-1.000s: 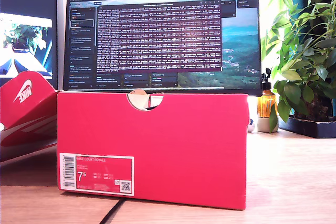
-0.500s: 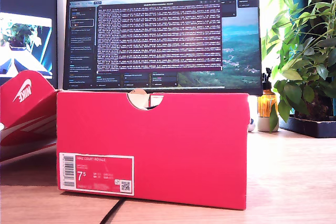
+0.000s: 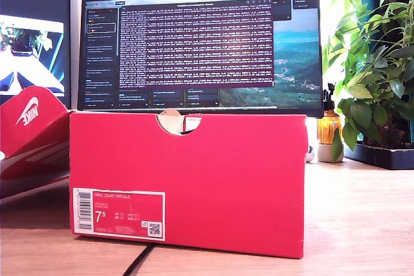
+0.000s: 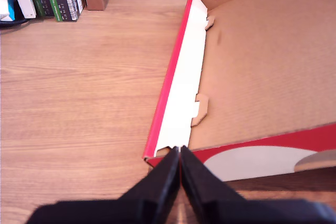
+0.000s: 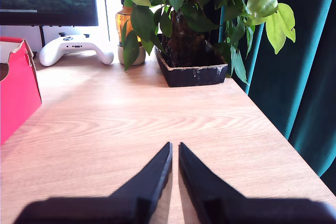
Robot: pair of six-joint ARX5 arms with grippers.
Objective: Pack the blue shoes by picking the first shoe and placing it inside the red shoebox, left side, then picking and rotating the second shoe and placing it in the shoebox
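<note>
Just ahead of my first gripper (image 4: 180, 153), jaws pressed together and empty, lies the red cardboard shoebox lid (image 4: 252, 72), inside up. My second gripper (image 5: 175, 150), jaws nearly touching, faces the bare wooden surface (image 5: 136, 124). No navy suede shoes visible, so reaching blind risks snagging that lid.

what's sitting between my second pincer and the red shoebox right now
Nothing visible. In the second wrist view only bare wooden table lies between my second pincer and the red shoebox. The game controller and the potted plant stand farther back, off that path. No shoes show in any view.
</note>
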